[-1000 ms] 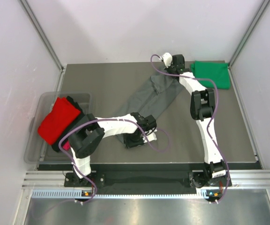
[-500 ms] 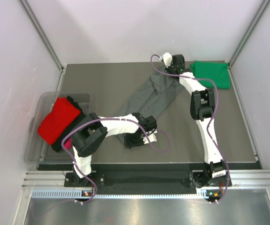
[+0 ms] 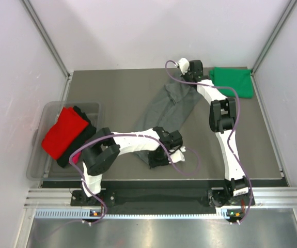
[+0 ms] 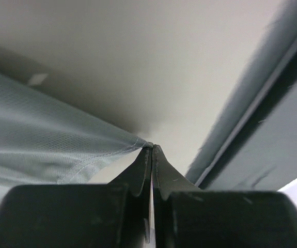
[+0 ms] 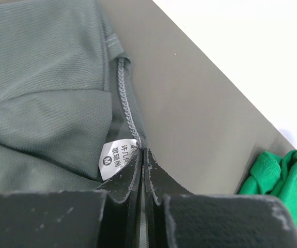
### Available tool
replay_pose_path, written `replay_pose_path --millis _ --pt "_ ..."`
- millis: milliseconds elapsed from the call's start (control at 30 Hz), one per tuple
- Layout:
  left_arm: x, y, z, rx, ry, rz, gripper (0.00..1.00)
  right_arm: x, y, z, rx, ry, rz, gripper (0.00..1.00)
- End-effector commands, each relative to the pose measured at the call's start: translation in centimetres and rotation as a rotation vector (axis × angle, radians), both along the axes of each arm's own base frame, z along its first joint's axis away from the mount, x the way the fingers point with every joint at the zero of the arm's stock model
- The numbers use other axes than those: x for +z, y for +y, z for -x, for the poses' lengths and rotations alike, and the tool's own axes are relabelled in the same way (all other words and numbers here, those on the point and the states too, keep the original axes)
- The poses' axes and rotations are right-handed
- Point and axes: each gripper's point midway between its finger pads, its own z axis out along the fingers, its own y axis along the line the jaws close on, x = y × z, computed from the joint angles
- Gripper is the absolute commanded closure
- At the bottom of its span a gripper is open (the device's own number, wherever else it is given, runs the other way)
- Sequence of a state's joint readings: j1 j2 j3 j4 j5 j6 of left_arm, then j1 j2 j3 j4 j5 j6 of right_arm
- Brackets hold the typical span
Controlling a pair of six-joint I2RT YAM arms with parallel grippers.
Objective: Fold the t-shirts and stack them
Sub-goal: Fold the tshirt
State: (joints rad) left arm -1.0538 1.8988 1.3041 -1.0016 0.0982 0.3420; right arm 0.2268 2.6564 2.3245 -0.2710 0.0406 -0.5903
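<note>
**Strung taut between two pinches, along one diagonal**

Clenched at the left gripper, jaws pressed flat together on a stitched hem corner of the dark grey t-shirt, with the cloth trailing off to the left of the tips in the wrist view. Clenched too at the right gripper, nipping the neck seam of that same shirt just beside the white size label.

Outward from there: drawn into a long narrow strip over the table, with its long axis on a diagonal. Runs from the left gripper toward the far right, and from the right gripper toward the near left. Equally in hand at both ends, so no nearer arm to speak of.

Just beside the right gripper, at the far right corner: the folded bright green t-shirt, apart from the grey cloth. Well apart on the left, in the clear tub: the red t-shirt lying over the black t-shirt.

Looks like the middle of a fold. Likely turns on swinging the near end rightward to lay the shirt straight before letting go, without letting the strip sag or twist.

Against the view a second ago: shifted rightward along the near edge at the left wrist, taking the shirt's near end with it, hence a steeper, less slanted strip. Unchanged at the right arm, the green shirt and the tub.
</note>
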Motion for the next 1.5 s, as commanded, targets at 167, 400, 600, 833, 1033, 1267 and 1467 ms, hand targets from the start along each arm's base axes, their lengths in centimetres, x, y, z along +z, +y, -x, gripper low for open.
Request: replay_pose_path --millis 167,400,600,833,1033,1267,1467 --pt "-0.1 -4.1 4.2 -0.11 0.123 0.032 1.0 3.6 2.8 -2.3 0.061 -0.156 0.007 1.0" --pt "-0.2 -7.0 4.2 -0.121 0.134 0.068 1.0 4.5 4.8 -2.9 0.11 -0.221 -0.002 1.0" --pt "0.1 -8.7 3.5 -0.119 0.112 0.093 1.0 5.5 6.2 -3.8 0.135 -0.293 -0.013 1.0" --pt "1.4 -10.6 2.4 -0.12 0.065 0.149 1.0 6.4 7.4 -4.5 0.154 -0.363 -0.019 1.0" --pt "2.8 -11.3 2.0 -0.127 0.022 0.188 0.74 9.5 6.6 -5.1 0.067 -0.463 -0.086 0.78" --pt "11.1 -12.7 0.5 -0.125 -0.126 0.382 0.46 25.3 2.8 -0.8 -0.079 -0.693 -0.122 0.33" --pt "18.3 -10.1 -8.0 0.088 -0.392 0.477 0.37 31.9 1.3 8.5 -0.132 -0.519 -0.352 0.3"
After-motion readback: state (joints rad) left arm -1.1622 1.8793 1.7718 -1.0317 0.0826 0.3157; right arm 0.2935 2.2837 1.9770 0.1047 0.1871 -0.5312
